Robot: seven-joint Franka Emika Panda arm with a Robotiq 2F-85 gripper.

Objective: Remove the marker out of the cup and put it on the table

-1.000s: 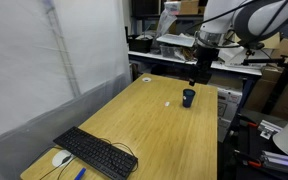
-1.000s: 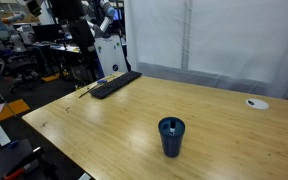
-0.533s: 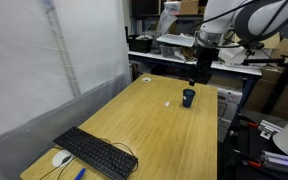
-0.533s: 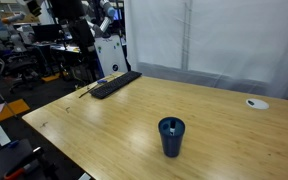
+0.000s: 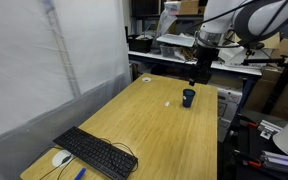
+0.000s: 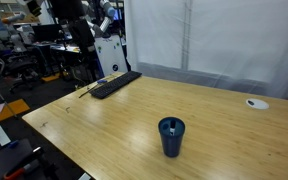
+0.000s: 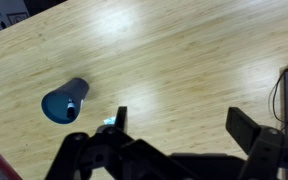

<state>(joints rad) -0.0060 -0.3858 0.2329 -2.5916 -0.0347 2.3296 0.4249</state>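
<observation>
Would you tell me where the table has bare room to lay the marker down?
The widest bare patch of the table lies between the cup and the keyboard. The stretch from the cup to the white disc is free too. Crowded: the keyboard end, with the mouse beside it.

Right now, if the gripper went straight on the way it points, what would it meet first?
Probably bare table, beside the cup: the wrist view shows mostly wood ahead of the open gripper. Depth is unclear.
</observation>
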